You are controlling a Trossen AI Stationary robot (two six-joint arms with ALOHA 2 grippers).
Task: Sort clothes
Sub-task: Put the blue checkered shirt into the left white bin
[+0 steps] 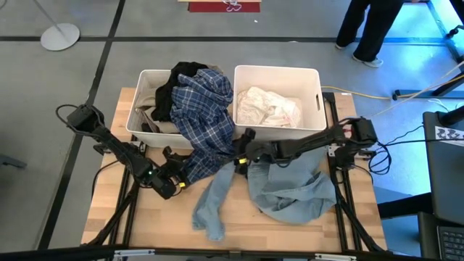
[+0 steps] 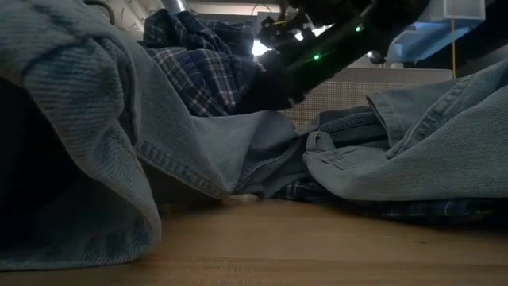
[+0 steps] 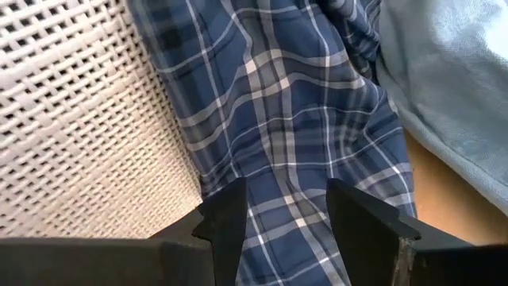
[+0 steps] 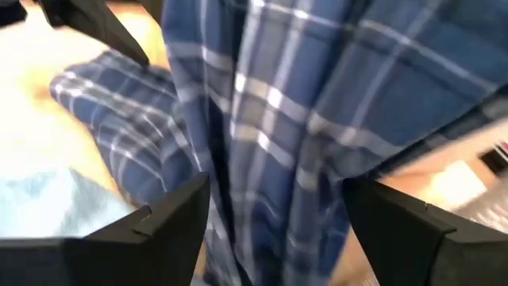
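Observation:
A blue plaid shirt (image 1: 206, 109) drapes over the near rim of the left white bin (image 1: 145, 76) and hangs down onto the table. It also shows in the low view (image 2: 198, 79). A black garment (image 1: 174, 87) lies in that bin, and white clothes (image 1: 268, 107) lie in the right bin (image 1: 316, 80). Light blue denim (image 1: 290, 192) lies spread on the table. My left gripper (image 1: 176, 181) is open at the plaid's lower end, with the cloth between its fingers (image 3: 290, 214). My right gripper (image 1: 243, 154) is open at the plaid's right side, with a hanging fold between its fingers (image 4: 278, 214).
A denim leg (image 1: 210, 210) runs toward the table's near edge and stands at the left of the low view (image 2: 79, 119). Bare wood (image 1: 138, 217) shows at the near left. A person's legs (image 1: 370, 29) stand beyond the table, and cables (image 1: 391, 156) lie at the right.

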